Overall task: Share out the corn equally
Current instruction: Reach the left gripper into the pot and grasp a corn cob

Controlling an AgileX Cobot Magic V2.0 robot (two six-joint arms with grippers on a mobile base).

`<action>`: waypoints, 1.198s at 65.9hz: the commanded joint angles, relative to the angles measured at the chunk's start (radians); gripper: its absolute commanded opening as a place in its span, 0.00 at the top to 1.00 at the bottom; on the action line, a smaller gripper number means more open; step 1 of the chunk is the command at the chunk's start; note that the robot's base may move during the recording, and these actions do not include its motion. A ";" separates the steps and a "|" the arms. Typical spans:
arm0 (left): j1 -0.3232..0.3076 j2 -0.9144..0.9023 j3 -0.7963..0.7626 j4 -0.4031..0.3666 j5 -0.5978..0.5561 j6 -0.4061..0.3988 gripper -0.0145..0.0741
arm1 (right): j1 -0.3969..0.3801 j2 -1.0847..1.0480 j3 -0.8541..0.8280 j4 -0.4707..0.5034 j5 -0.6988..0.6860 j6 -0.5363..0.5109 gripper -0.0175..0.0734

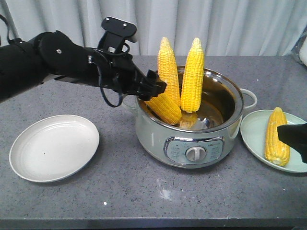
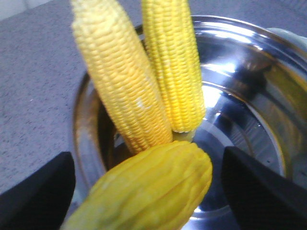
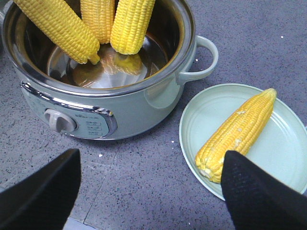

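Note:
Three corn cobs stand in the steel pot (image 1: 225, 120): two upright (image 1: 169, 62) (image 1: 193, 72) and one leaning on the left rim (image 1: 163, 109). My left gripper (image 1: 156, 88) is at that rim, open. In the left wrist view the leaning cob (image 2: 153, 191) lies between its fingers (image 2: 33, 191), with a gap on each side. A fourth cob (image 1: 277, 136) lies on the pale green plate (image 1: 252, 127) at the right. My right gripper (image 3: 151, 191) hangs open by the plate, one finger (image 3: 259, 191) overlapping that cob's (image 3: 240, 127) butt end in the view.
An empty white plate (image 1: 53, 147) sits left of the pot on the grey speckled counter (image 1: 144, 191). The pot has side handles (image 3: 204, 60) and a front dial (image 1: 194, 153). A curtain hangs behind the counter.

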 commanded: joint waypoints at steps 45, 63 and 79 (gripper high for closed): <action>-0.058 0.029 -0.069 -0.029 -0.141 0.041 0.59 | 0.001 -0.006 -0.024 0.006 -0.060 -0.011 0.17; -0.058 0.005 -0.069 -0.029 -0.146 0.041 0.63 | 0.001 -0.006 -0.024 0.006 -0.059 -0.011 0.17; -0.054 -0.084 -0.069 -0.027 -0.167 0.041 0.62 | 0.001 -0.006 -0.024 0.006 -0.059 -0.011 0.17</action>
